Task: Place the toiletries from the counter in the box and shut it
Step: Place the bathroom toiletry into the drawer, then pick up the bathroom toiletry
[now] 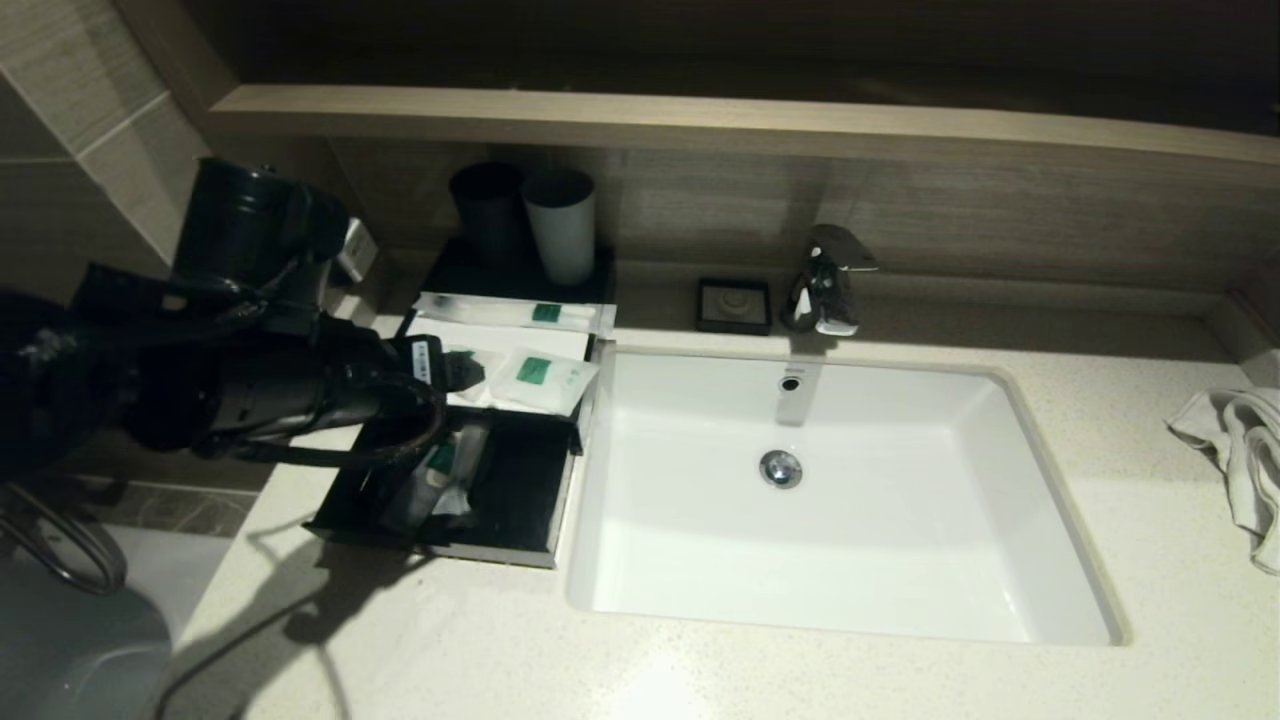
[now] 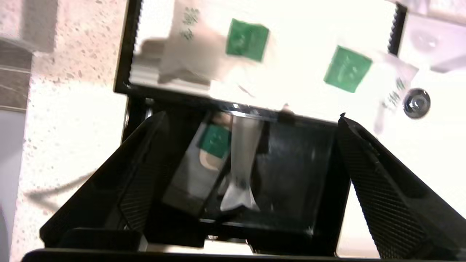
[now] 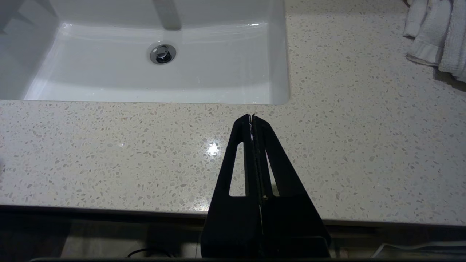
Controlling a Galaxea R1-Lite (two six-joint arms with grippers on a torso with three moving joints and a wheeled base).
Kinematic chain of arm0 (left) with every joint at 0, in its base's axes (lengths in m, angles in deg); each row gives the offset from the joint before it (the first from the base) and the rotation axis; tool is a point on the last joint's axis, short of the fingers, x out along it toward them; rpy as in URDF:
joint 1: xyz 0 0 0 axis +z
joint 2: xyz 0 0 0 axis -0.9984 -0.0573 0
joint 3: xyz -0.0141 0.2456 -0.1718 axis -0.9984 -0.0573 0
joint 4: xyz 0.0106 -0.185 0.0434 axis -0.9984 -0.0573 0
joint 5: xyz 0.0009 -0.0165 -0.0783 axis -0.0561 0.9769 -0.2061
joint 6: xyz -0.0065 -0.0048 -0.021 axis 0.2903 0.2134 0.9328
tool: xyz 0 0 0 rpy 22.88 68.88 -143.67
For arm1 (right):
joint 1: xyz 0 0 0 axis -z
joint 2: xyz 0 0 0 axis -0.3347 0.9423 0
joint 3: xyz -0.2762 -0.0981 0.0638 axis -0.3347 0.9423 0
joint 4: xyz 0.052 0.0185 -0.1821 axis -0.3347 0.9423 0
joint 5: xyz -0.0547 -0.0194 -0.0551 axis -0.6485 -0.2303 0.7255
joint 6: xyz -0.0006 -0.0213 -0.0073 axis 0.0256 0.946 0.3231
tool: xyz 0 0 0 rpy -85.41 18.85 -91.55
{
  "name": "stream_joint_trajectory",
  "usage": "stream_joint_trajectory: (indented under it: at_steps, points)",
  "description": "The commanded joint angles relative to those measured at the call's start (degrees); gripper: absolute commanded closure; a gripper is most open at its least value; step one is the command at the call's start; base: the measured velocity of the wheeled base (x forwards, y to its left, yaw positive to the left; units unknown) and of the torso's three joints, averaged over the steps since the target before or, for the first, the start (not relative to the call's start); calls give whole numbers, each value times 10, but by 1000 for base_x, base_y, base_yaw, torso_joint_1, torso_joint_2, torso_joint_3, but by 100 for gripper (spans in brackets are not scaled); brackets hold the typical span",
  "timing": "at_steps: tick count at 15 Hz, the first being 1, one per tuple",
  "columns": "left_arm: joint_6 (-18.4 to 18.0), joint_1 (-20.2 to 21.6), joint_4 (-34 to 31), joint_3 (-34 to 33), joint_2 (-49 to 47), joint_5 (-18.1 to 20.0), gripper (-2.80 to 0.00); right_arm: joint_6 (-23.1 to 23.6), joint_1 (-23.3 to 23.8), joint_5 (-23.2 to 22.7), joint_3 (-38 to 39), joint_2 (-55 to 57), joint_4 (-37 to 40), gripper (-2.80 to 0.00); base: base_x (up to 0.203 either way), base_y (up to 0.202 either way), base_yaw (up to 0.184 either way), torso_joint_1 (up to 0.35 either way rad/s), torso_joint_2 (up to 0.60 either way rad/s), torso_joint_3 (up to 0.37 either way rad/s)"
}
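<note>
Left gripper (image 2: 251,153) is held with fingers spread wide, empty, over the pulled-out drawer (image 1: 520,500) of the flat black box with white top panel (image 1: 500,342), left of centre in the head view. One long frosted packet with green label (image 1: 437,480) lies in the drawer, long axis running from the frame's lower left to upper right. Two pillow pouches (image 1: 540,378) rest on the panel; a slim packet (image 1: 510,313) lies crosswise behind. Right gripper (image 3: 252,120) is pressed together above the speckled stone counter (image 3: 109,153).

hotel-style bathroom, pretty sure | white sink basin (image 1: 850,560) centre frame, chrome faucet (image 1: 825,280) above | speckled stone counter (image 1: 1120,440) | packaged toiletries (image 1: 545,375) plus tumblers (image 1: 560,225) upper left | towel (image 1: 1240,450) far right
</note>
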Motion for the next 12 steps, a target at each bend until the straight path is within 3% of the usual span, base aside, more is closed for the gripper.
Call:
stream_joint_trajectory:
  at_steps: [1,12]
  points:
    - [0,16,7,9,-20,-1,0,0,0,0,0,1,0,0,0,0,0,0,0,0]
    - [0,21,44,15,-35,-1,0,0,0,0,0,1,0,0,0,0,0,0,0,0]
